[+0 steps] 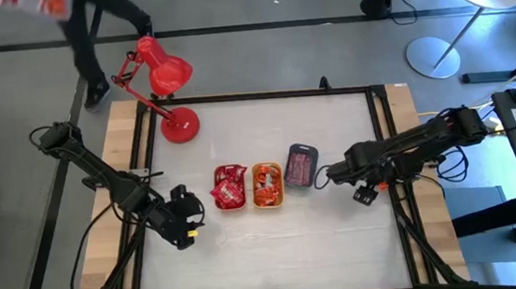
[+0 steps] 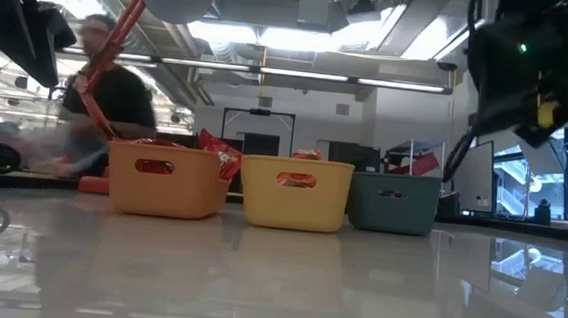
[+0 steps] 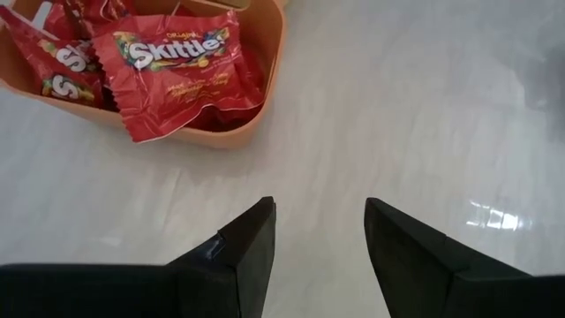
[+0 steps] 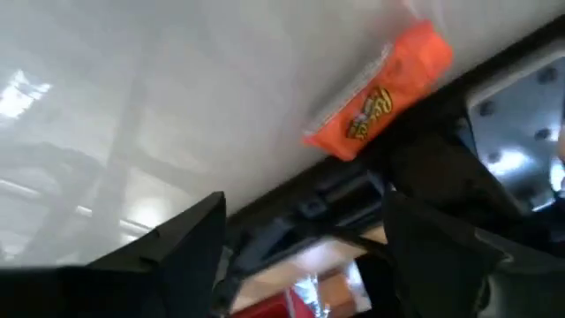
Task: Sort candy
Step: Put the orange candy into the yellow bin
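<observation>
Three small trays stand in a row mid-table. The orange tray (image 1: pixel 230 187) holds red sweets, the yellow tray (image 1: pixel 267 185) orange-red ones, and the grey tray (image 1: pixel 301 166) pink/maroon ones. In the left wrist view a red pack (image 3: pixel 181 75) lies over the orange tray's rim (image 3: pixel 265 106). My left gripper (image 1: pixel 185 221) (image 3: pixel 320 221) is open, above bare table left of and nearer than the orange tray. My right gripper (image 1: pixel 377 183) (image 4: pixel 305 230) is open, well right of the grey tray, by the table's right edge. One orange sweet (image 4: pixel 380 93) lies on the table beside the black frame rail.
A red desk lamp (image 1: pixel 166 82) stands at the far left corner of the white table. A black rail (image 1: pixel 263 95) frames the table. In the low view a person (image 2: pixel 108 97) moves in the room behind the trays. White table surface (image 1: pixel 276 246) lies near of the trays.
</observation>
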Controlling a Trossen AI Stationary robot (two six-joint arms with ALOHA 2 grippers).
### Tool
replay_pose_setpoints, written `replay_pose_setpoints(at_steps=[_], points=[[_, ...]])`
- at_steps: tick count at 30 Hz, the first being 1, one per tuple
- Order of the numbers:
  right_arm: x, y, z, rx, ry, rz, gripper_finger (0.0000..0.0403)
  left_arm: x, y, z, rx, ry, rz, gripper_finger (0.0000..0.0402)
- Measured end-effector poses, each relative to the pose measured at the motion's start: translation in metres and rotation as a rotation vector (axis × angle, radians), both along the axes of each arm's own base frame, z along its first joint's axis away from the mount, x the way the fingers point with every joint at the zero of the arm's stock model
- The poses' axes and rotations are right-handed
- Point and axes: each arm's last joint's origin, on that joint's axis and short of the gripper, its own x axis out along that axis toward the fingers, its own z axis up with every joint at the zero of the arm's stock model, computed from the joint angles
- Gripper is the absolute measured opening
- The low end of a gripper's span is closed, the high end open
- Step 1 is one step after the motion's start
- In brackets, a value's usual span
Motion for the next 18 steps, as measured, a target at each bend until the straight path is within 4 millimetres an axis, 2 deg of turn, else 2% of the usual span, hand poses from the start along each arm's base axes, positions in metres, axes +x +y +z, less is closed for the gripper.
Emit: replay_pose_setpoints(at_steps=[11, 18], points=[[0.009, -0.001, -0.025, 0.078, 0.172, 0.290, 0.0260, 0.001, 0.001, 0.000, -0.002, -0.003, 0.009, 0.0166], [0.019, 0.000, -0.053, 0.079, 0.310, 0.345, 0.0255, 0.001, 0.001, 0.000, 0.006, -0.003, -0.003, 0.0166]])
